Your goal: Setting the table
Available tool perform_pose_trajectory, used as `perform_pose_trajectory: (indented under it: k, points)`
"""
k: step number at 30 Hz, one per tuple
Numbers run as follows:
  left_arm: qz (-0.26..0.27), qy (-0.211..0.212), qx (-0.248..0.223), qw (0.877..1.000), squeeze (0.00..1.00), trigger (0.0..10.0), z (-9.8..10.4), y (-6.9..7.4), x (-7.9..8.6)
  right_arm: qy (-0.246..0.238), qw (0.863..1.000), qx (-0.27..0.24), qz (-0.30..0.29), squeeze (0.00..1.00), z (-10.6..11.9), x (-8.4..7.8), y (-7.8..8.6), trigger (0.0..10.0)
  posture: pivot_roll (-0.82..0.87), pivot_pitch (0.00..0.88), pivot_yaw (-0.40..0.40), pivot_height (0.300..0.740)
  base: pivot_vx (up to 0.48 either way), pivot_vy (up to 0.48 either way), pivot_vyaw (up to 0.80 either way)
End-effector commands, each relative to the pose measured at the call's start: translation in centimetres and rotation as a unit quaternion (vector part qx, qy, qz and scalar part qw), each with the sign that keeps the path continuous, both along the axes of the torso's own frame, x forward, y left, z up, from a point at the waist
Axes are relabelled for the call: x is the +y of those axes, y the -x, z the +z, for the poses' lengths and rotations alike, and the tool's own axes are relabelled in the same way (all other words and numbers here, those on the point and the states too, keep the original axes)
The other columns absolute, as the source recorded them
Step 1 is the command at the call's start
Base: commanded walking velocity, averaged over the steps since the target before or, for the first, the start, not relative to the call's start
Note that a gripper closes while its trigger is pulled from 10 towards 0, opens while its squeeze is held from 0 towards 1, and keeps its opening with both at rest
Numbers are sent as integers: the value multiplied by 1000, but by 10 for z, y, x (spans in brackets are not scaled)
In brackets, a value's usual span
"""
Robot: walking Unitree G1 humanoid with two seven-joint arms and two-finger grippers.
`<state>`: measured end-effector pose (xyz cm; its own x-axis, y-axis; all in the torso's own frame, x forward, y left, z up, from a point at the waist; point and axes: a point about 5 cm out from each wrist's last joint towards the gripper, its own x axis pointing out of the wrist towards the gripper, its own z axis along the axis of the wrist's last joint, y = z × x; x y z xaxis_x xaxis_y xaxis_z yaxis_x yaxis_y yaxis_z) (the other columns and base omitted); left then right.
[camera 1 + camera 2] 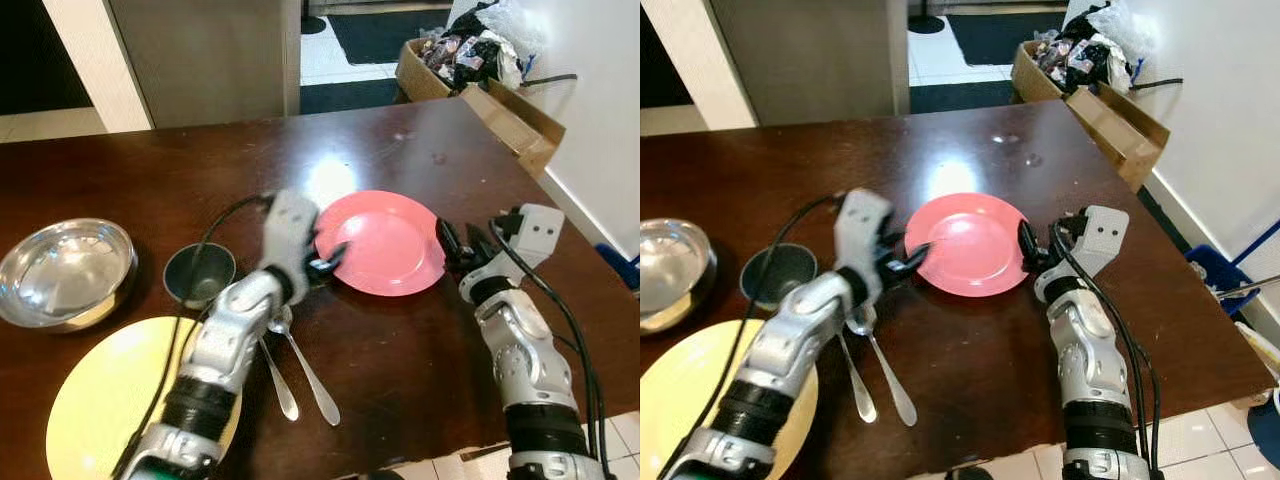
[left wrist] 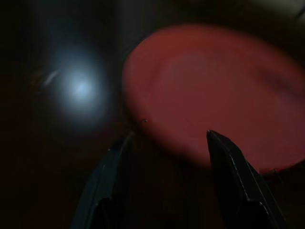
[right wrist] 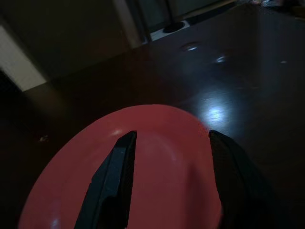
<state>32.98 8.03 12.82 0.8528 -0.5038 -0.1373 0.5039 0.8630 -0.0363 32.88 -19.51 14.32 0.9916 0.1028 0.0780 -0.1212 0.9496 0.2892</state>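
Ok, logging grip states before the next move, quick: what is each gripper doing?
Left gripper: open, holding nothing, at the pink plate's edge.
Right gripper: open, holding nothing, fingers over the plate.

The worktop [image 1: 420, 350] is dark brown wood with a glossy sheen. On it sit a plain pink plate [image 1: 385, 242], a pale yellow plate [image 1: 110, 395], a shiny silver bowl [image 1: 65, 270], a dark grey-green cup [image 1: 199, 273] and two silver spoons [image 1: 300, 375]. Both arms are silver — each tool, left [image 1: 330, 262] and right [image 1: 450, 243], has black fingers. The cardboard box [image 1: 500, 105] is tan.
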Motion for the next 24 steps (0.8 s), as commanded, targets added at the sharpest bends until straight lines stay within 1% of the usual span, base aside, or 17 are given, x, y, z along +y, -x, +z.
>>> perform_pose_trajectory:
  k: [1,2,4,8,11,12,13,16,18,22,24]
  points:
    - [13,-27,-21,999,0,10000,-9,0,3,13,999,9,35,0,-3,10,2,10000,-104,54,40,740,0,0,0]
    - [13,-27,-21,999,0,10000,-9,0,3,13,999,9,35,0,-3,10,2,10000,-104,54,40,740,0,0,0]
    - [14,-29,-18,999,0,10000,-14,-2,0,18,998,10,56,0,-3,15,3,10000,-105,51,34,740,0,0,0]
    - [-1,-59,-33,998,0,10000,-19,-5,-14,28,997,4,75,0,1,20,4,10000,-113,48,24,740,0,0,0]
    - [-15,-75,-56,996,0,10000,-16,-5,-26,35,996,-3,83,0,5,21,5,10000,-121,49,17,740,0,0,0]
    - [-20,-81,-73,994,0,10000,-14,-5,-30,35,996,-5,86,0,6,22,5,10000,-121,49,17,740,0,0,0]
    - [-20,-81,-73,994,0,10000,-14,-5,-30,35,996,-5,86,0,6,22,5,10000,-121,49,17,740,0,0,0]
    - [-17,-91,-106,990,0,10000,-8,-6,-39,36,995,-7,93,0,9,22,5,10000,-126,51,10,740,0,0,0]
    - [-8,-97,-124,988,0,10000,-4,-8,-44,38,995,-5,97,0,8,23,5,10000,-127,53,7,740,0,0,0]
    - [-3,-109,-140,984,0,10000,0,-11,-50,53,994,1,98,0,6,19,8,10000,-127,54,11,740,0,0,0]
    - [-9,-117,-140,983,0,10000,-1,-11,-54,60,994,3,86,0,5,13,8,10000,-133,57,12,740,0,0,0]
